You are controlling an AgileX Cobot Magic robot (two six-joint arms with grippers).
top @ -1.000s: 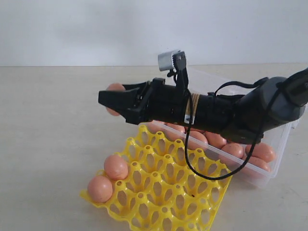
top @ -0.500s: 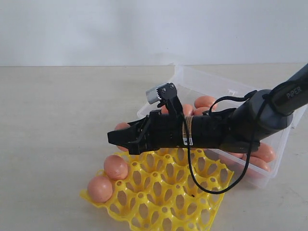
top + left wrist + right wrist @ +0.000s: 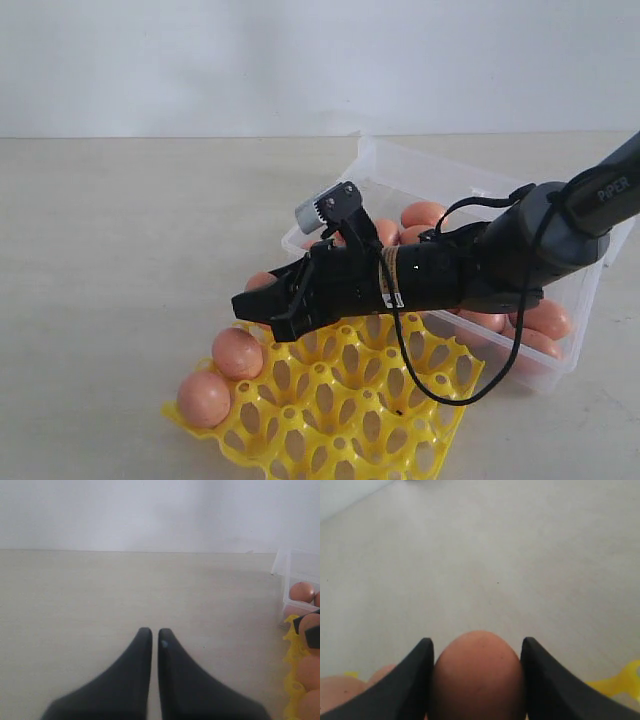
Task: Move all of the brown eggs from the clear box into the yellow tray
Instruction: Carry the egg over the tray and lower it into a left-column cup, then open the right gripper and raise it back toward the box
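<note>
My right gripper (image 3: 258, 300) is shut on a brown egg (image 3: 477, 672), which peeks out behind the fingers as a brown egg (image 3: 262, 282) just above the far left corner of the yellow tray (image 3: 350, 400). Two brown eggs (image 3: 237, 352) (image 3: 203, 398) sit in the tray's left cups. Several more brown eggs (image 3: 423, 213) lie in the clear box (image 3: 570, 310) behind the arm. My left gripper (image 3: 151, 633) is shut and empty over bare table, left of the tray; it is out of the exterior view.
The right arm and its dangling black cable (image 3: 440, 385) stretch across the tray and the box's near wall. The beige table (image 3: 110, 250) spreads left of the tray. A white wall stands behind.
The right gripper has carried its egg down and slightly right, from high above the tray to just over the tray's far left corner. The tray has shifted a little.
</note>
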